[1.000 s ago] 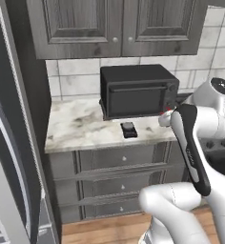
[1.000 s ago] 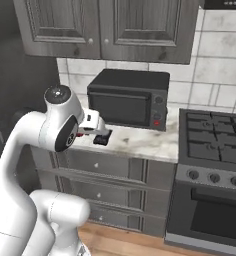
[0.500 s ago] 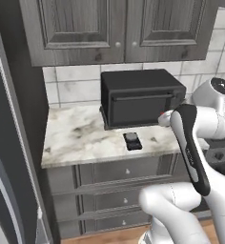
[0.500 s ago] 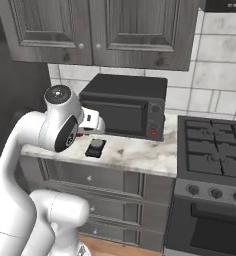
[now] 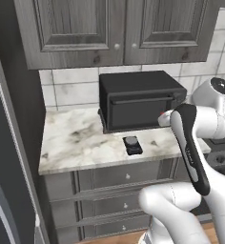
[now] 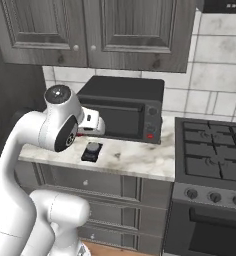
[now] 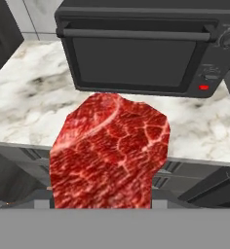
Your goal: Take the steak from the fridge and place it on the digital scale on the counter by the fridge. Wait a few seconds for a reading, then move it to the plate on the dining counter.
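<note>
The steak, a bright red marbled lump, sits in the middle of the hand view, and my gripper is shut on it. Its fingertips are hidden behind the meat. From the base cameras just a red sliver of the steak peeks out beside the white hand. The digital scale, a small flat black slab, lies on the marble counter in front of the toaster oven. My gripper hangs short of the counter's front edge, a little to the right of the digital scale and higher than it.
A big black toaster oven stands at the back of the counter against the tiled wall. Dark grey cabinets hang overhead. A black stove adjoins the counter on the right. A tall dark panel bounds it on the left.
The whole picture has shifted as the base drove: counter and scale now lie lower in both views. The arm keeps the same pose, still gripping the steak.
</note>
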### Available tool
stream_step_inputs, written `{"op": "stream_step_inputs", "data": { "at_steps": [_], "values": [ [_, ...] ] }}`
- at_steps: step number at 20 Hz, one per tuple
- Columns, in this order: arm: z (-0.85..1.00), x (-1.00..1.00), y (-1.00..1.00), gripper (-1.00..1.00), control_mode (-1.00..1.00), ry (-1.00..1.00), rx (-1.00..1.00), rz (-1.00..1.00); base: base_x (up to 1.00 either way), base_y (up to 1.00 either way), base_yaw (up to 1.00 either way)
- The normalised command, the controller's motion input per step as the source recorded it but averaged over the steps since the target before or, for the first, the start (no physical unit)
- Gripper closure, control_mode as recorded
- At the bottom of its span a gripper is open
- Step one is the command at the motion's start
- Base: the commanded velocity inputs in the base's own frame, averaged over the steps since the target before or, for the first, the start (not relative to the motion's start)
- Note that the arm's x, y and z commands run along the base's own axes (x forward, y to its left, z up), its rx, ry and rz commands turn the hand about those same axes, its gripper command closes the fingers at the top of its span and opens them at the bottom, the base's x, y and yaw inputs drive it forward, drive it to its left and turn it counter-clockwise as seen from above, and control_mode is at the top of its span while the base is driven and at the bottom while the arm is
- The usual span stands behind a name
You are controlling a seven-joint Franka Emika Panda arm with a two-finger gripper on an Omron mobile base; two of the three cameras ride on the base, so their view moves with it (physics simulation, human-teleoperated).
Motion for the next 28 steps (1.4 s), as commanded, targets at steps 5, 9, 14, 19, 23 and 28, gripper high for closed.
{"op": "stream_step_inputs", "data": {
  "at_steps": [5,9,14,19,23,28],
  "values": [
    [0.0,0.0,0.0,1.0,1.0,0.0,0.0,0.0,0.23,0.11,-0.03],
    [0.0,0.0,0.0,1.0,1.0,0.0,0.0,0.0,0.43,0.34,-0.09],
    [0.0,0.0,0.0,1.0,1.0,0.0,0.0,0.0,0.34,0.24,-0.07],
    [0.0,0.0,0.0,1.0,1.0,0.0,0.0,0.0,0.0,0.0,0.0],
    [0.0,0.0,0.0,1.0,1.0,0.0,0.0,0.0,0.0,0.0,0.0],
    [0.0,0.06,0.01,1.0,-1.0,0.0,0.0,0.0,0.0,0.0,0.0]
  ]
}}
